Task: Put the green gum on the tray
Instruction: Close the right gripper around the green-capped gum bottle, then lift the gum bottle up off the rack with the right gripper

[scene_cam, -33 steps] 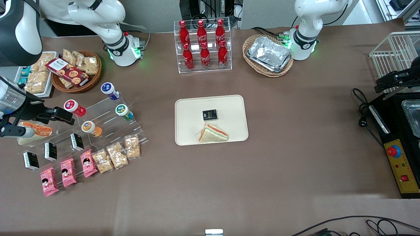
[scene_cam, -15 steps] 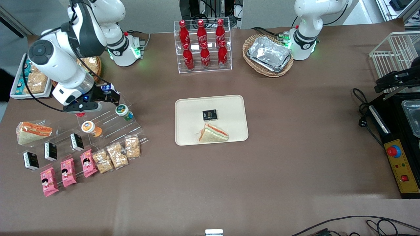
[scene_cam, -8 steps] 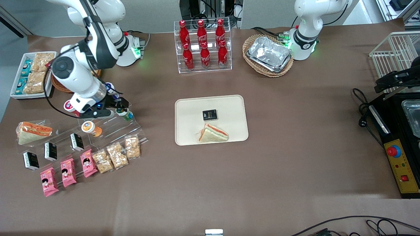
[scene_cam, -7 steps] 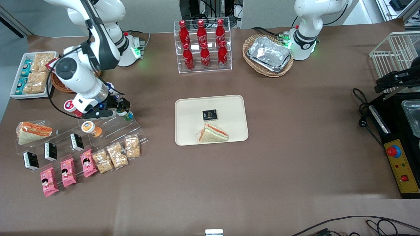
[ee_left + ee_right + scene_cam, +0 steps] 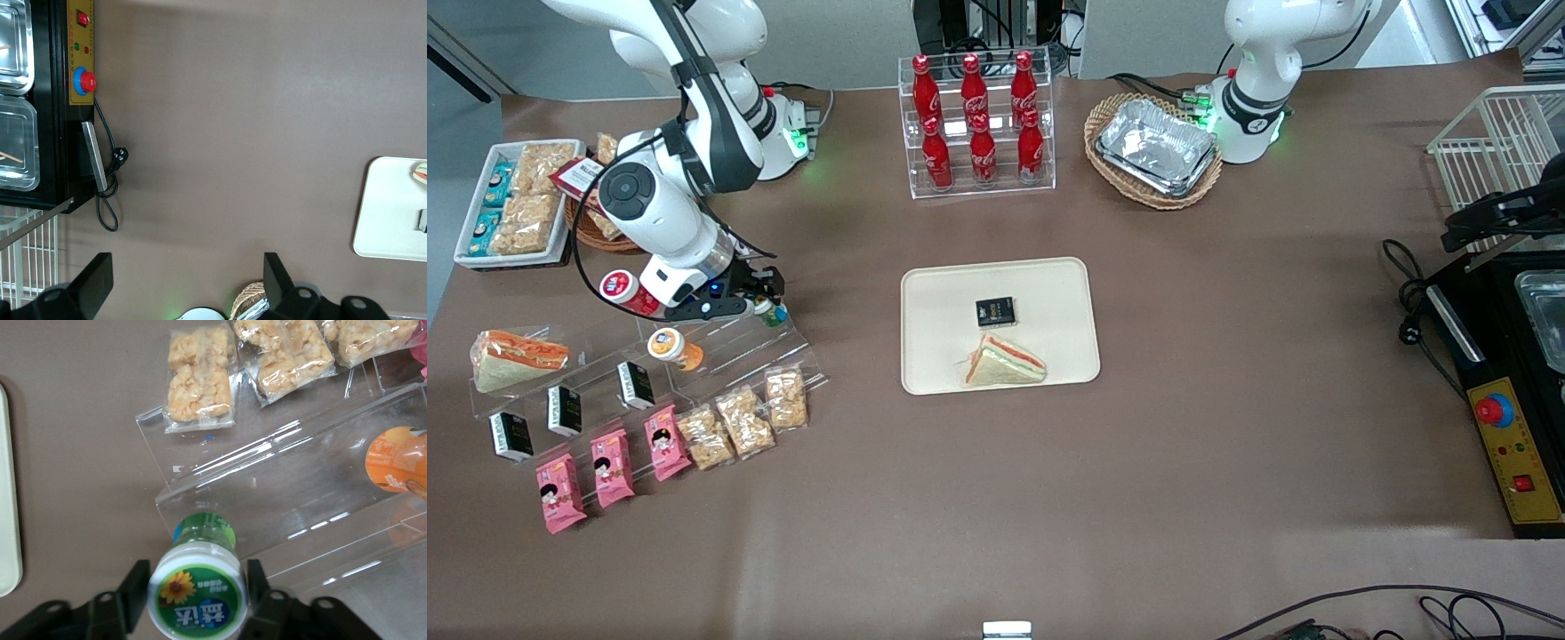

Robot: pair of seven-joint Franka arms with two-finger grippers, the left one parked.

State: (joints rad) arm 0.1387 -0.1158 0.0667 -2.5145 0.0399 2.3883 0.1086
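Observation:
The green gum, a green bottle with a white lid bearing a sunflower mark, stands on the clear acrylic step stand. My right gripper is down over it and mostly hides it from the front. In the right wrist view the gripper is open, one finger on each side of the gum's lid with narrow gaps. The cream tray lies at the table's middle, toward the parked arm from the stand; its edge shows in the right wrist view.
A sandwich and a black packet lie on the tray. An orange bottle and a red bottle stand on the same stand. Snack packs lie nearer the front camera. A Coke rack stands farther back.
My right arm swung in from the table's end to the stand. The gripper came down over the green gum, with its fingers now on both sides of the lid.

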